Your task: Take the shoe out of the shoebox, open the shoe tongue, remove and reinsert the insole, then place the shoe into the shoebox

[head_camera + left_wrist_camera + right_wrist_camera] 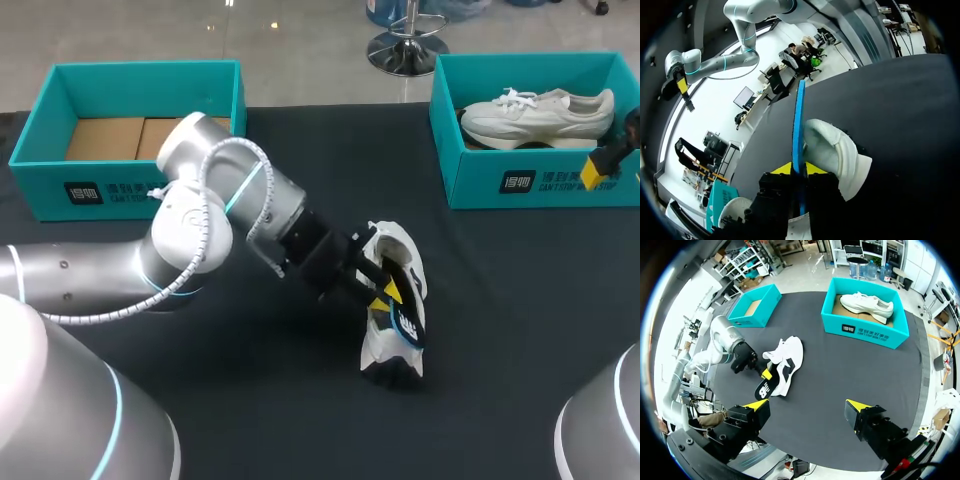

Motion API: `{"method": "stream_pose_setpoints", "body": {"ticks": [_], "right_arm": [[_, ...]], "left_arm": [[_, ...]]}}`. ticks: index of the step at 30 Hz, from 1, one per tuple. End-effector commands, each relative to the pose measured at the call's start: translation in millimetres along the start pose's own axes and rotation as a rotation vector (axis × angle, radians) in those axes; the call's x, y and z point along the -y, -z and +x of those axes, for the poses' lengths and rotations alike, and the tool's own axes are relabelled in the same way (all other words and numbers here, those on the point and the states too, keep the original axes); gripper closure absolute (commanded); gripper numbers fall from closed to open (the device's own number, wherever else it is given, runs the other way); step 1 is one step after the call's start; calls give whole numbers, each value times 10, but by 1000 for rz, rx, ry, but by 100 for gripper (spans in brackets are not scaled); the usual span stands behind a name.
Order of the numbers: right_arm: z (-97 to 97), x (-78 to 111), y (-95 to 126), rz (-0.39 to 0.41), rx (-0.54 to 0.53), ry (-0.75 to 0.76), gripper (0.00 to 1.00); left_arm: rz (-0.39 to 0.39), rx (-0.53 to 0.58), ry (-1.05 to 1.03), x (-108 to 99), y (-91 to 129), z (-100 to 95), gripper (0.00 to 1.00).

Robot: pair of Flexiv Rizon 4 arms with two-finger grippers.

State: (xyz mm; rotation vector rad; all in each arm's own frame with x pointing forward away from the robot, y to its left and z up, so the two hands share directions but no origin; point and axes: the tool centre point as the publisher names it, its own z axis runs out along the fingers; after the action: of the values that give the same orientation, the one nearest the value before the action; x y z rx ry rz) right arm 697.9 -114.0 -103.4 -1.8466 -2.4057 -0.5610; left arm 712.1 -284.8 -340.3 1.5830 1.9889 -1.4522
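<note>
A white shoe lies on its side in the middle of the dark table. My left gripper is at the shoe's opening, shut on a black and blue insole that sticks out of the shoe. In the left wrist view the insole stands edge-on between the yellow tips of the gripper, with the shoe just beside it. My right gripper hangs open high above the table, empty, far from the shoe. It shows at the right edge of the head view.
An empty teal shoebox with a cardboard floor stands at the back left. A second teal shoebox at the back right holds another white shoe. Bare dark tabletop surrounds the shoe.
</note>
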Motion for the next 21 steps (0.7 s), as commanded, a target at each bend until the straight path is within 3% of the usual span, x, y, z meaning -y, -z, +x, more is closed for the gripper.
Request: {"method": "stream_pose_setpoints", "body": {"ticks": [1,13,21], "right_arm": [[-2,-26,0,6,0,-1,0],[-2,-26,0,6,0,-1,0],[-2,-26,0,6,0,-1,0]], "left_arm": [[-2,-8,-5,-19,-41,-7,100],[-47,-25,-17,-284,22,44,100],[-43,-18,0,-297,10,31,100]]}}
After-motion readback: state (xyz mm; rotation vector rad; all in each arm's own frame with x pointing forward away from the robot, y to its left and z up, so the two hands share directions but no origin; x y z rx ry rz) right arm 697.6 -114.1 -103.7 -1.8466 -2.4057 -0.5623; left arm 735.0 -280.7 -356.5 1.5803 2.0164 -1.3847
